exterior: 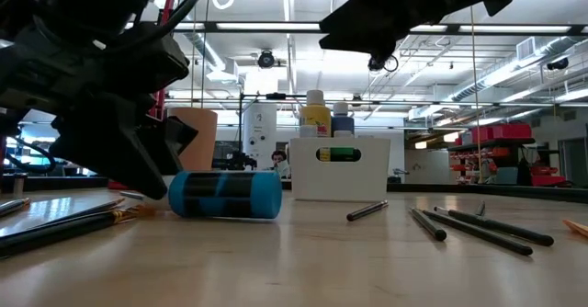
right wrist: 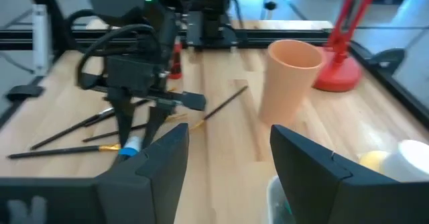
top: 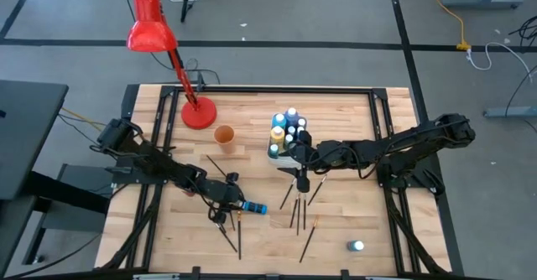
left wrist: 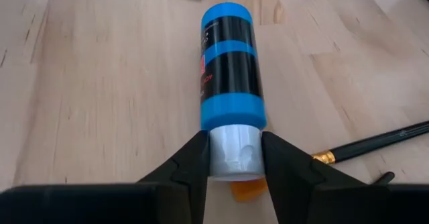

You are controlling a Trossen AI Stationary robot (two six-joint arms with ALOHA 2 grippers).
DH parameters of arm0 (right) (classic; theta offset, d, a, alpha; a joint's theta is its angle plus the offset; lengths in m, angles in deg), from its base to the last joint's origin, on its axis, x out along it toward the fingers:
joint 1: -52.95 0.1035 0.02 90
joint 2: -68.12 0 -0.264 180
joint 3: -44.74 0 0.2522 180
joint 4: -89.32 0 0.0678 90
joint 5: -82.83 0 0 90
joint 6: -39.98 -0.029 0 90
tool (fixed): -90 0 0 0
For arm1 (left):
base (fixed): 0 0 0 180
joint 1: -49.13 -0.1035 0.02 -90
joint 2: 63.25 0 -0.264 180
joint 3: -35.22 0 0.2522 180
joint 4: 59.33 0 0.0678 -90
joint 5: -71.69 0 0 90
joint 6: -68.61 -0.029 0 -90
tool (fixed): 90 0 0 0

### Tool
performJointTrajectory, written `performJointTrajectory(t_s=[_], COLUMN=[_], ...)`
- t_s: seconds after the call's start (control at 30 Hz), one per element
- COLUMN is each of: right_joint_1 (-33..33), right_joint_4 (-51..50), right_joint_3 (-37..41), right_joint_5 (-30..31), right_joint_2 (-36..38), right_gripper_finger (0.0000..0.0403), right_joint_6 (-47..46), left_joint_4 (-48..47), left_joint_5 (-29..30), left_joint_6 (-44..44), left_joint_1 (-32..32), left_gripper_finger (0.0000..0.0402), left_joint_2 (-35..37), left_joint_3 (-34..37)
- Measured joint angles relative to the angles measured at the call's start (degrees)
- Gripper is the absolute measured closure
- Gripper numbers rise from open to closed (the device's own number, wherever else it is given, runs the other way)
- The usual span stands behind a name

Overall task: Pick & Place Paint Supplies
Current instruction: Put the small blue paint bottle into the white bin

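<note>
Left tool [left wrist: 234,158] at the blue bottle [left wrist: 230,70] on the surface [left wrist: 100,96]
Fingers flank its white cap (clamped); right tool [right wrist: 228,160] apart above the white caddy [top: 284,152].

A wooden slatted table [top: 352,121] is seen from above, with a dark metal frame around it. On the far left part stands a red desk lamp [top: 153,30] with a round red base, and beside the base is a small orange cup [top: 224,135]. Near the middle, a white caddy [top: 286,132] holds white-capped paint bottles. The right gripper [top: 302,182] is close beside this caddy, pointing mostly sideways towards the left arm. The left gripper [top: 237,203] is at the white end of a blue bottle lying on its side [top: 255,208]. One small bottle [top: 357,246] stands alone near the front right.
</note>
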Motion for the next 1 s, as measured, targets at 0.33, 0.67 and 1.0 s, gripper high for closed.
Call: performJointTrajectory(t_s=[0.33,0.67,1.0], right_joint_1=[2.71,7.26,7.67], right_joint_4=[0.99,11.18,14.35], right_joint_3=[-0.04,-0.02,-0.04], right_joint_5=[-12.11,-11.59,-10.06], right_joint_2=[-5.17,-14.75,-20.36], right_gripper_finger=[0.0191,0.0255,0.0368], right_joint_6=[-3.27,-1.58,-1.46], left_joint_4=[-25.23,-54.21,-56.38], left_joint_5=[-0.25,4.08,2.25], left_joint_6=[-7.67,-25.63,-30.16], left_joint_1=[-0.6,-2.48,-5.47], left_gripper_finger=[0.0278,0.0277,0.0277], left_joint_2=[0.0,0.0,-0.04], left_joint_3=[-15.19,-35.35,-38.69])
